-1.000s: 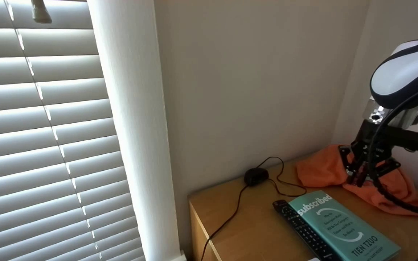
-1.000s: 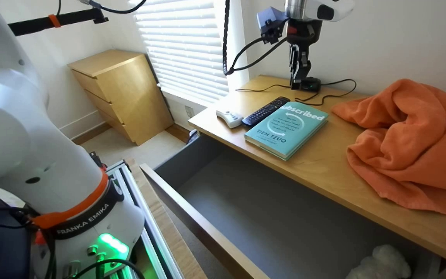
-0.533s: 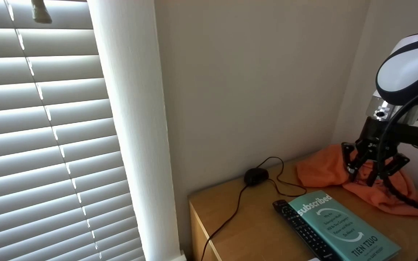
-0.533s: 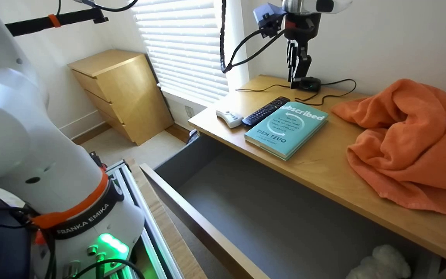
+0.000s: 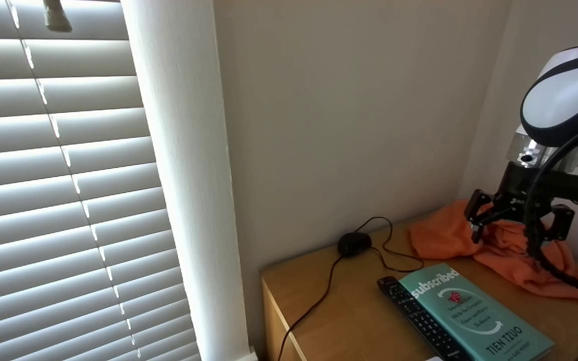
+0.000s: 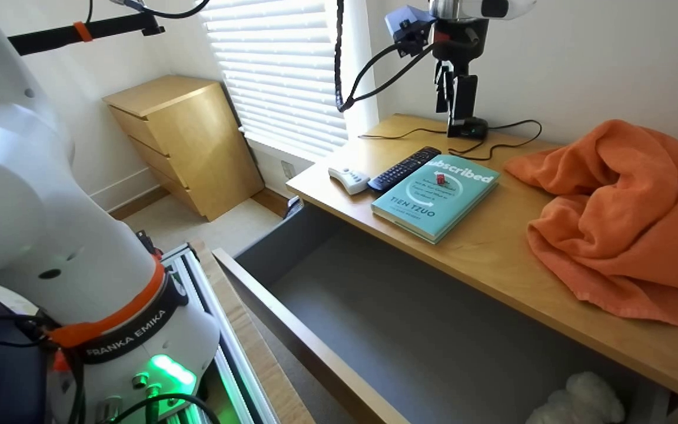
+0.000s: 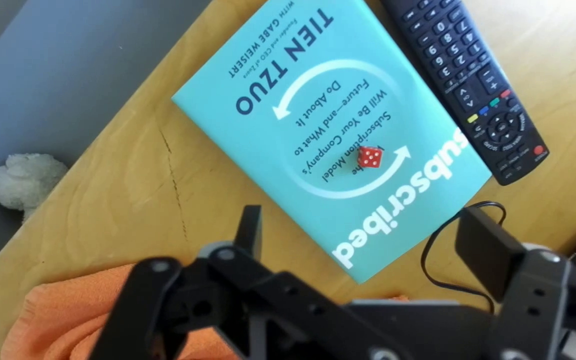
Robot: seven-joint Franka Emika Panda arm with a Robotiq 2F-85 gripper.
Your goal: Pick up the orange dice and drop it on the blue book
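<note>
The orange dice (image 7: 370,157), which looks red with white pips, rests on the cover of the blue book (image 7: 258,140). Both exterior views show the dice (image 5: 454,297) (image 6: 440,178) near the upper part of the teal book (image 5: 520,346) (image 6: 451,203), inside its pale arrow circle. My gripper (image 7: 361,222) is spread wide, with nothing between its fingers. In an exterior view the gripper (image 5: 517,238) hangs in the air above the tabletop, apart from both dice and book. Seen from an exterior view side-on, the gripper (image 6: 455,121) overlaps the black box behind.
A black remote (image 7: 468,90) lies along one long side of the book, with a white controller (image 6: 349,180) beyond it. An orange cloth (image 6: 627,224) is heaped on the tabletop. A black box (image 5: 354,244) with a cable sits near the wall. Below, a drawer (image 6: 315,347) stands pulled out.
The gripper's fingers were close together a second ago and have spread fully apart. The dice has appeared on the book, where earlier there was none. The gripper also rose slightly.
</note>
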